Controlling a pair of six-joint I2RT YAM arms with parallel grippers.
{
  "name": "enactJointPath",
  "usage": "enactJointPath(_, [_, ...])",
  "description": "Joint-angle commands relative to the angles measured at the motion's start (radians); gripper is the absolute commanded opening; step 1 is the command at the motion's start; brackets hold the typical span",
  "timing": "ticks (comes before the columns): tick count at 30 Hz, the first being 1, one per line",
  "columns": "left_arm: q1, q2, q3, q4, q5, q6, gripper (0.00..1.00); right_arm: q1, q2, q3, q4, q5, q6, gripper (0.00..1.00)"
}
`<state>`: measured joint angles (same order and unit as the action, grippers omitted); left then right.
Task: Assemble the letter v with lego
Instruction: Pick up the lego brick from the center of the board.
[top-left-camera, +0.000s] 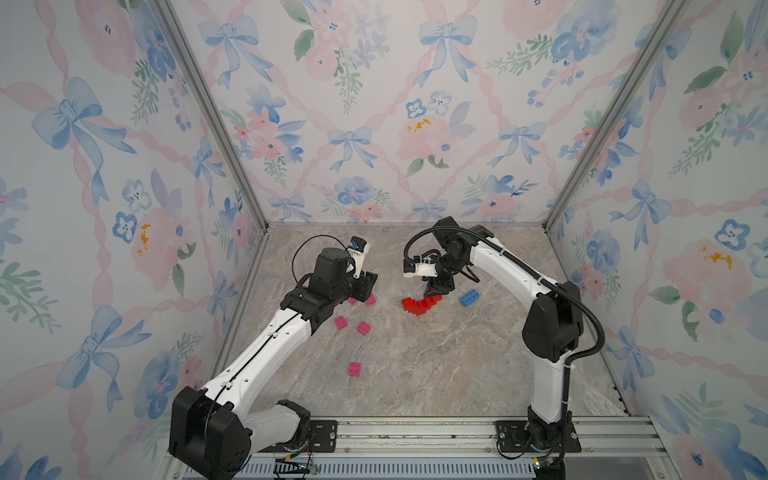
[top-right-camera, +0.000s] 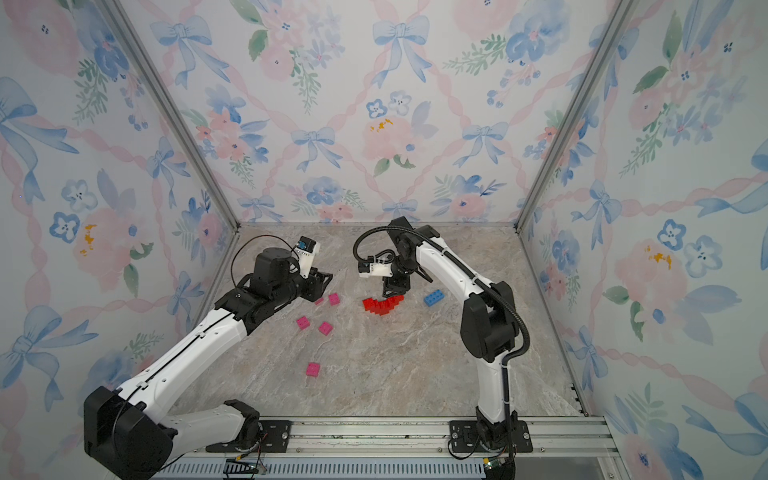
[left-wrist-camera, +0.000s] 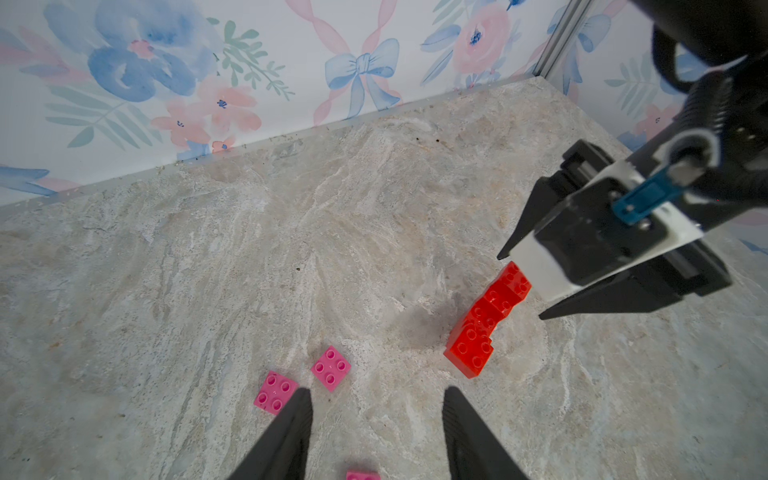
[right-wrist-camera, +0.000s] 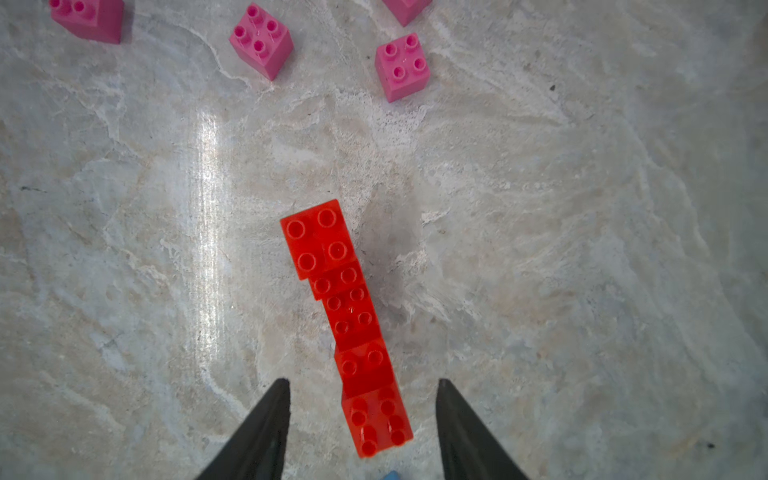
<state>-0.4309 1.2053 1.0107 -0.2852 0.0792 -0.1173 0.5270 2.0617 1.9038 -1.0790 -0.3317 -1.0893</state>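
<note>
pink bricks (left-wrist-camera: 331, 368) are partly lost to sight. in the left wrist view one sits half behind a finger (left-wrist-camera: 291, 436) of the left gripper (left-wrist-camera: 376, 395), and another is cut by the frame edge, back between the two fingers. in both top views this gripper covers part of one more. the left fingers are spread, with nothing between them.

the blue brick (top-left-camera: 469, 297) shows in the right wrist view only as a sliver behind the fingers. the right gripper (right-wrist-camera: 361, 384) is spread too. its fingers (right-wrist-camera: 257, 436) stand on either side of the near end of the red bricks (right-wrist-camera: 353, 324), with a gap on each side. how many red bricks join in this stepped row is hard to count.

the table (top-left-camera: 415, 374) has a grey-beige marble pattern with one shiny streak. the walls (top-left-camera: 374, 104) carry paper with bows and flowers. metal posts (top-left-camera: 216, 124) stand in the corners.
</note>
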Motion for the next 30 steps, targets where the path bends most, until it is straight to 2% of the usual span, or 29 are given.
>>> enactJointPath(1, [0.012, -0.005, -0.009, 0.002, 0.014, -0.010, 0.54, 0.020, 0.072, 0.059, -0.099, 0.030, -0.091, 0.56])
enactJointPath(6, [0.013, -0.012, -0.018, 0.002, 0.014, -0.005, 0.53, 0.032, 0.122, 0.082, -0.100, 0.038, -0.104, 0.56])
enactJointPath(16, [0.021, -0.019, -0.026, 0.001, 0.012, -0.001, 0.53, 0.042, 0.145, -0.001, -0.030, 0.043, -0.081, 0.56])
enactJointPath(30, [0.027, -0.036, -0.032, 0.000, 0.010, 0.001, 0.53, 0.045, 0.193, -0.035, 0.046, 0.059, -0.059, 0.56])
